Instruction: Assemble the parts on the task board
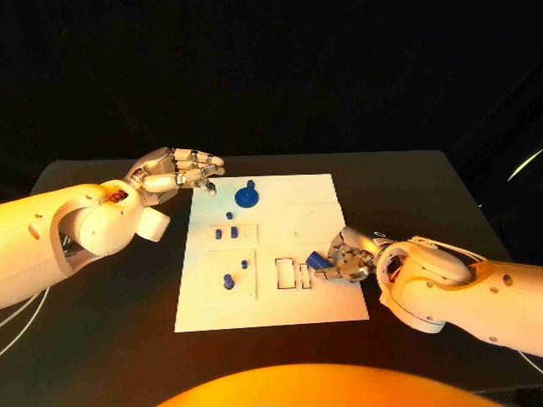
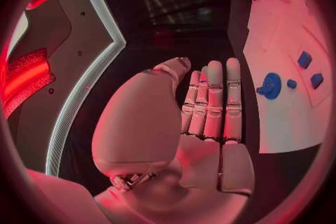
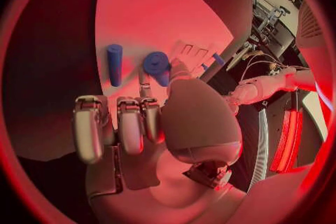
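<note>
The white task board (image 1: pixel 299 199) lies in the middle of the black table. My right hand (image 1: pixel 351 254) hovers over the board's right side and pinches a small blue part (image 1: pixel 319 262) at its fingertips, next to the white rectangular slots (image 1: pixel 293 273). The right wrist view shows that blue part (image 3: pixel 157 63) at the thumb tip, with a blue cylinder (image 3: pixel 114 64) lying on the board beyond it. My left hand (image 1: pixel 176 174) hangs at the board's far left corner with its fingers (image 2: pixel 213 98) straight and holding nothing. A round blue knob (image 1: pixel 247 197) stands near it.
Two small blue pieces (image 1: pixel 227 230) sit in the board's left middle panel and two more (image 1: pixel 232 280) in the near-left panel. The left wrist view shows the knob (image 2: pixel 270 85) and small blue pieces (image 2: pixel 304 59). Bare black table (image 1: pixel 431 186) surrounds the board.
</note>
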`<state>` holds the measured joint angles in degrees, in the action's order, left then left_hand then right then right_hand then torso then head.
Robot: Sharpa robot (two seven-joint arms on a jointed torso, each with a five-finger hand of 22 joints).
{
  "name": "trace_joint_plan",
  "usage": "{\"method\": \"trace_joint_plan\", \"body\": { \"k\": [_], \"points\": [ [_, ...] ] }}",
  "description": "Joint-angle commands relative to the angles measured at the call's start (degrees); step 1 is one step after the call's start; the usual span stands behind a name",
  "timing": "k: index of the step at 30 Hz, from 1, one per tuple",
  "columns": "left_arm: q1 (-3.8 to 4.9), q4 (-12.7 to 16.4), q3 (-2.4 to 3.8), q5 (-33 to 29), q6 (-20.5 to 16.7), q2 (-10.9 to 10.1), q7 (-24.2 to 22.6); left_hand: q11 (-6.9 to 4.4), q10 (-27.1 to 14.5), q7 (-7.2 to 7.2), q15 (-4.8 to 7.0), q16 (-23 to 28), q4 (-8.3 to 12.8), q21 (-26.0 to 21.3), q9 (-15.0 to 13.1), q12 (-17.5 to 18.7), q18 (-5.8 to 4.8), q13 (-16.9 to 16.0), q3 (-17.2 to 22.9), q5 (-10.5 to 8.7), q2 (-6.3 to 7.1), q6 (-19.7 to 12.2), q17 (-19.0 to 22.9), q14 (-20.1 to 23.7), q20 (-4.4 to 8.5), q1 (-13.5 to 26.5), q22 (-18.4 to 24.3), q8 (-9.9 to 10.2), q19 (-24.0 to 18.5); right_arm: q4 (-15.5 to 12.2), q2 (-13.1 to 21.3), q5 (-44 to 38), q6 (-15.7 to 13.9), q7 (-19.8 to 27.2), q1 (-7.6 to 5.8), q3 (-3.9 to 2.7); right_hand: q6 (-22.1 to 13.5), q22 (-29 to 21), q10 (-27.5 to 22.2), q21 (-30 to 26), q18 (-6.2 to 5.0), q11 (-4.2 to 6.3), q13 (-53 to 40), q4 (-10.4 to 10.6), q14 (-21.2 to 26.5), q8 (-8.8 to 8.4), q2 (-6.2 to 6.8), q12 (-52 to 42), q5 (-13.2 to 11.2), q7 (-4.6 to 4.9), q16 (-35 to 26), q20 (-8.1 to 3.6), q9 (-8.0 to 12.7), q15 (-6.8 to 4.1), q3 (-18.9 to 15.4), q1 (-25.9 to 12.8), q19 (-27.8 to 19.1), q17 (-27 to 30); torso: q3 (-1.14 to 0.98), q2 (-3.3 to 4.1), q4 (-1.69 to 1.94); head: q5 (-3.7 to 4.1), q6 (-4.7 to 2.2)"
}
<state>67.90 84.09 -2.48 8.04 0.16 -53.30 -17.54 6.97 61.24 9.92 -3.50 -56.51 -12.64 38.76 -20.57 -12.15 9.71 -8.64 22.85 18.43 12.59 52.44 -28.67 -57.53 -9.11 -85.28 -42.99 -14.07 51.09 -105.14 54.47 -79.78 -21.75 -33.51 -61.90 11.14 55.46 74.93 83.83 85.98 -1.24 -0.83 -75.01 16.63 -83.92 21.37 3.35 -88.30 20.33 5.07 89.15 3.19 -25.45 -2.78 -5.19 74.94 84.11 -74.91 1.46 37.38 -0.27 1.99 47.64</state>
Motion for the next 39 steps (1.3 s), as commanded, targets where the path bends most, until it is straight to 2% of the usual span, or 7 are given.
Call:
{"method": "trace_joint_plan", "body": {
  "k": [1, 7, 9, 17, 27, 30, 39],
  "points": [
    [0.01, 0.2, 0.03, -0.4, 1.1, 0.0, -0.2, 0.11, 0.0, 0.32, 0.14, -0.2, -0.2, 0.2, 0.1, 0.2, 0.56, 0.1, -0.3, -0.17, -0.32, 0.2, 0.0, 0.3, -0.08, 0.3, -0.1, 0.2, -0.5, -0.6, 0.5, 0.3, -2.0, -0.2, 0.32, 0.22, 0.7, 14.2, 5.2, 0.6, 0.59, 0.16, -13.6, 0.0, -5.8, 0.31, -0.5, -0.4, 0.6, -0.03, 0.4, -0.24, -0.3, -0.29, 0.4, 1.0, 5.1, -13.6, -0.03, -0.03, -0.02, -0.07, -0.01],
    [0.01, 0.1, 0.03, -0.4, 1.1, 0.0, -0.1, 0.11, 0.0, 0.32, 0.14, -0.2, -0.2, 0.2, 0.1, 0.2, 0.56, 0.1, -0.3, -0.17, -0.32, 0.2, 0.0, 0.3, -0.08, 0.3, -0.1, 0.2, -0.5, -3.4, 1.8, 2.8, -5.2, 1.6, -0.6, -0.1, 1.7, 14.4, 5.4, 1.2, 0.7, 0.64, -13.9, -0.3, -5.8, 0.48, -1.05, -0.6, 1.7, -0.59, 0.4, -0.51, 0.0, -0.68, 1.6, 2.8, 5.2, -13.7, -0.03, -0.03, -0.02, -0.08, 0.05],
    [0.01, 0.1, 0.03, -0.4, 1.1, 0.0, -0.1, 0.11, 0.0, 0.32, 0.14, -0.2, -0.2, 0.2, 0.1, 0.2, 0.56, 0.1, -0.3, -0.17, -0.32, 0.2, 0.0, 0.3, -0.08, 0.3, -0.1, 0.2, -0.5, -4.3, 2.1, 3.9, -5.5, 1.9, -1.2, -0.18, 1.9, 14.4, 5.4, 1.2, 0.7, 0.79, -13.9, -0.1, -5.8, 0.28, -0.81, -0.6, -0.7, -0.67, 0.4, -0.7, 0.3, -0.86, 2.8, 4.0, 5.2, -13.7, -0.01, -0.02, -0.04, -0.06, 0.07],
    [0.01, 0.1, 0.02, -0.4, 1.1, 0.1, 0.0, 0.1, 0.0, 0.31, 0.15, -0.2, -0.2, 0.2, 0.1, 0.2, 0.57, 0.1, -0.3, -0.16, -0.36, 0.2, -0.1, 0.4, -0.09, 0.3, -0.1, 0.2, -0.5, -5.4, 1.6, 9.5, -3.8, 2.0, -2.54, -0.28, 2.1, 14.4, 5.4, 1.2, 0.69, 0.72, -13.9, 0.1, -5.8, 0.19, -0.84, -0.6, -1.1, -0.59, 0.4, -0.73, 0.5, -0.82, 3.1, 3.5, 5.2, -13.6, 0.07, 0.01, 0.03, -0.2, 0.2],
    [0.01, 0.1, 0.02, -0.4, 1.2, 0.3, 0.0, 0.1, 0.0, 0.31, 0.15, -0.2, -0.2, 0.2, 0.1, 0.2, 0.57, 0.1, -0.3, -0.16, -0.36, 0.2, -0.1, 0.4, -0.09, 0.3, -0.1, 0.2, -0.5, -3.9, -2.2, 13.3, -1.7, 1.0, -1.18, -0.03, 2.5, 14.2, 5.1, 0.5, 0.57, 0.49, -13.5, 0.2, -5.7, 0.04, -0.77, -0.2, -3.7, -0.39, 0.3, -0.53, 1.0, -0.59, 2.7, -3.0, 5.0, -13.3, 0.03, 0.03, 0.06, -0.39, 0.2],
    [0.01, 0.1, 0.02, -0.4, 1.2, 0.3, 0.0, 0.1, 0.0, 0.31, 0.15, -0.2, -0.2, 0.2, 0.1, 0.2, 0.57, 0.1, -0.3, -0.16, -0.36, 0.2, -0.1, 0.4, -0.09, 0.3, -0.1, 0.2, -0.5, -3.7, -3.0, 13.6, -2.6, 0.7, -1.02, -0.02, 2.8, 14.2, 5.1, 0.6, 0.58, 0.62, -13.6, 0.2, -5.7, 0.4, -1.38, -0.2, -0.9, -0.56, 0.3, -0.56, 0.9, -0.69, 1.5, -6.4, 5.0, -13.3, 0.01, 0.02, 0.11, -0.36, 0.23],
    [0.01, 0.1, 0.02, -0.4, 1.3, 0.3, 0.0, 0.1, 0.0, 0.31, 0.15, -0.2, -0.2, 0.2, 0.1, 0.2, 0.57, 0.1, -0.3, -0.16, -0.36, 0.2, -0.1, 0.4, -0.09, 0.3, -0.1, 0.2, -0.5, -2.4, -4.5, 13.9, -3.0, 0.2, -0.9, -0.03, 3.1, 14.2, 5.1, 0.6, 0.58, 0.73, -13.6, 0.2, -5.7, 0.71, -1.73, -0.1, -1.3, -0.71, 0.2, -0.61, 0.8, -0.76, 1.0, -7.4, 5.0, -13.3, 0.04, 0.03, 0.01, -0.47, 0.28]
  ]
}}
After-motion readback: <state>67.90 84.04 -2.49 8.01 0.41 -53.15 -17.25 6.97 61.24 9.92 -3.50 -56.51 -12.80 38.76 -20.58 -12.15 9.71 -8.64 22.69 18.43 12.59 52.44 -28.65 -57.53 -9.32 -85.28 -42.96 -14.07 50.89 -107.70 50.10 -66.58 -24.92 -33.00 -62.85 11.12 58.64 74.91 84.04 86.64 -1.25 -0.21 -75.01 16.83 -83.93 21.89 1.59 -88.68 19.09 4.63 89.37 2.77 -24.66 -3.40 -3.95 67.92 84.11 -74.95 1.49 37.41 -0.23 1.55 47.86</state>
